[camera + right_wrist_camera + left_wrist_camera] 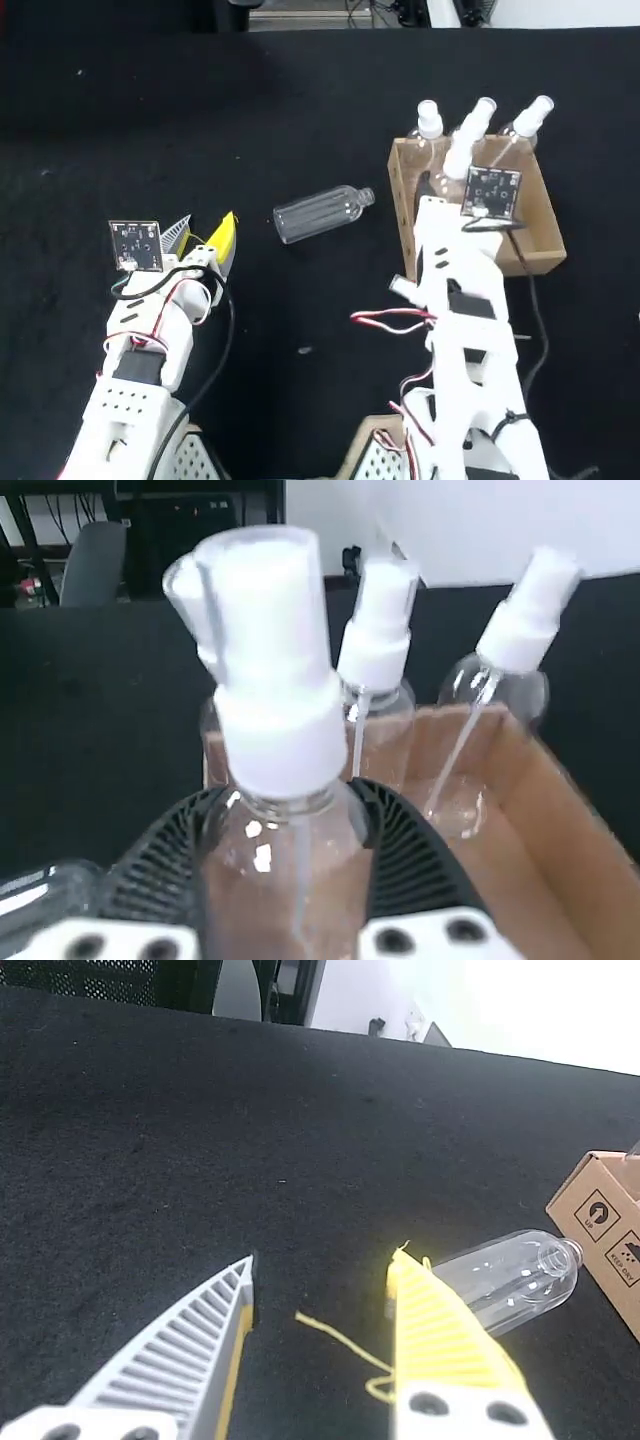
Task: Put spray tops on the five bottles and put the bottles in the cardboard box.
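Now | right gripper (pixel 290 815) clamps capped bottle (pixel 462 150) at cardboard box (pixel 600 1222), symbols printed | left gripper (pixel 325 1260) agape, empty

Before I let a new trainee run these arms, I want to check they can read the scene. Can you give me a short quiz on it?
1. True or false: the bottle lying on the table already has a spray top.
2. The left pincer is: A open and empty; B shut on a cap; C shut on a cable.
3. What does the right pincer hold at the cardboard box?

Key: 1 false, its neck is bare. 2 A. 3 a topped bottle.
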